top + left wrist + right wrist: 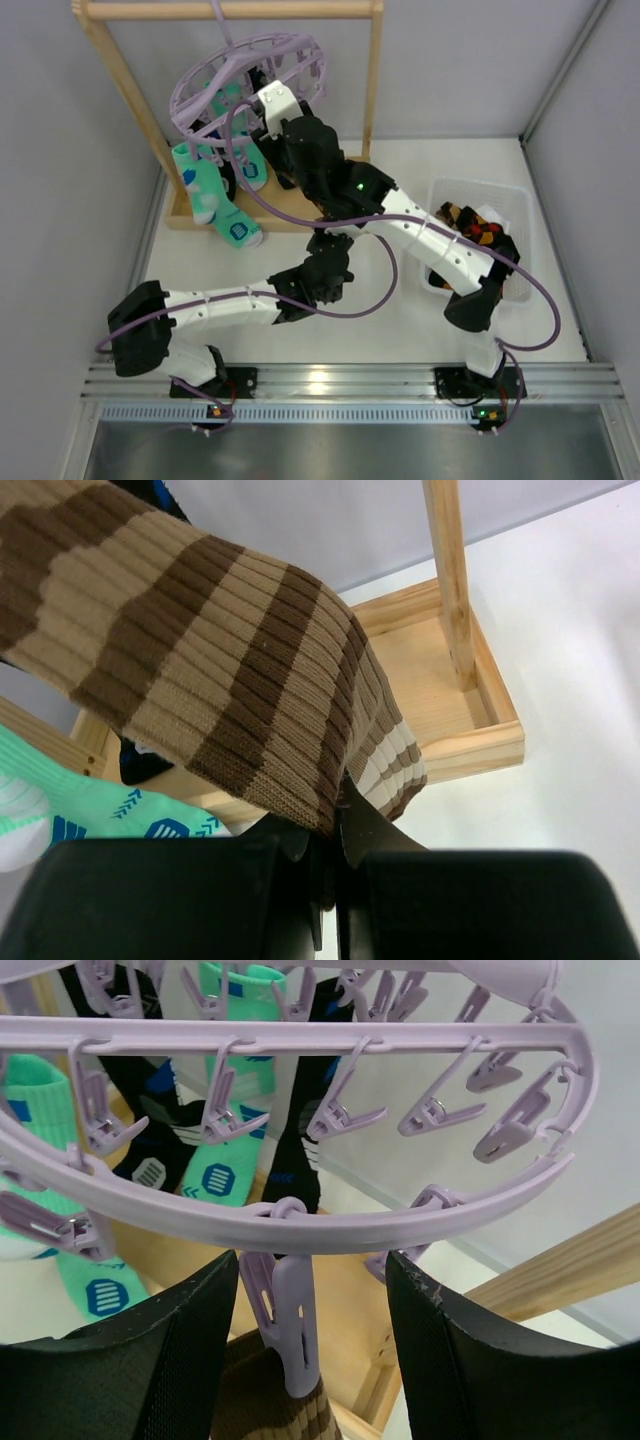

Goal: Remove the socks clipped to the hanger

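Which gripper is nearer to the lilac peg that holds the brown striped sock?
The right gripper. Its fingers stand on either side of the peg, just under the hanger. The left gripper is lower down, shut on the brown striped sock.

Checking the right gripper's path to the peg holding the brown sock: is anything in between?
Nothing visible. The peg hangs between the right gripper's open fingers, gripping the brown sock.
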Controlling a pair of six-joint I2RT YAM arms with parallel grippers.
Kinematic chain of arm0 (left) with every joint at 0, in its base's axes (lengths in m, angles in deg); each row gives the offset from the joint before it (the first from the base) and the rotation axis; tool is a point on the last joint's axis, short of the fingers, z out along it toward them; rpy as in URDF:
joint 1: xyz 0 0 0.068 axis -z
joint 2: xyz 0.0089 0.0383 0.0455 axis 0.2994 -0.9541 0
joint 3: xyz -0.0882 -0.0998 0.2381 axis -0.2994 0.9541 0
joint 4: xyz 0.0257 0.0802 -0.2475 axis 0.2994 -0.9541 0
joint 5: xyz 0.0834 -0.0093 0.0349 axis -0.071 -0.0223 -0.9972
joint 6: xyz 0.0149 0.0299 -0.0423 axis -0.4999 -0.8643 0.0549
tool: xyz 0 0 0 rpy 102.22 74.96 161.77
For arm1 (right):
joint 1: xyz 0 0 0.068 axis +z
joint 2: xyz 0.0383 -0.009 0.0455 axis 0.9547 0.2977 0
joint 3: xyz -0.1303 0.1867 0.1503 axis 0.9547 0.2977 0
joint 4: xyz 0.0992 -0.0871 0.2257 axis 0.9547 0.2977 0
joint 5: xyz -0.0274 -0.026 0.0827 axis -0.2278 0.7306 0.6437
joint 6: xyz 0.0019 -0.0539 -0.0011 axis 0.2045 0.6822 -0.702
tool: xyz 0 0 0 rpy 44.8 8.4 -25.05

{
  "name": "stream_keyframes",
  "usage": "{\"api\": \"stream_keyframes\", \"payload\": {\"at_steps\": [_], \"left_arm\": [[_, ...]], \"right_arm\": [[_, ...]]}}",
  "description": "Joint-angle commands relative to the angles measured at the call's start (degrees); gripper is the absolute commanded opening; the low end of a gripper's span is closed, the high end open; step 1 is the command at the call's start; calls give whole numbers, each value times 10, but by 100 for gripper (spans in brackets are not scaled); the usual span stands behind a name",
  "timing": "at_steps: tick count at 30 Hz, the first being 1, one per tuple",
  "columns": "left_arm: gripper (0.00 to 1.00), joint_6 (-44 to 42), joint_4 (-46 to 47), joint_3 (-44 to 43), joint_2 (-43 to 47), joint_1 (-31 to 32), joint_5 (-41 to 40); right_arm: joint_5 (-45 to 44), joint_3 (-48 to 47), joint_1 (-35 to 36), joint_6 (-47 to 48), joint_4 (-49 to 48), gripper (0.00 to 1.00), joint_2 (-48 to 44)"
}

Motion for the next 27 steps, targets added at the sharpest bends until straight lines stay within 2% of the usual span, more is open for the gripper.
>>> {"api": "stream_keyframes", "payload": {"at_steps": [1,10,19,22,24,25,27], "left_arm": [[0,-21,10,-25,-5,8,-1],[0,-27,10,-35,-7,9,10],[0,-28,10,-28,3,10,6],[0,-27,9,-26,6,10,8],[0,-25,10,-23,7,10,8],[0,-26,10,-22,7,10,8],[0,-22,10,-19,7,10,9]], "right_arm": [[-63,-13,8,27,-39,58,16],[-42,23,29,45,-69,59,6],[-139,-12,30,120,-106,57,55],[-145,-9,30,127,-116,52,55],[-150,-9,32,134,-124,42,55],[-148,-9,33,136,-125,33,55],[-150,-8,35,136,-128,26,51]]}}
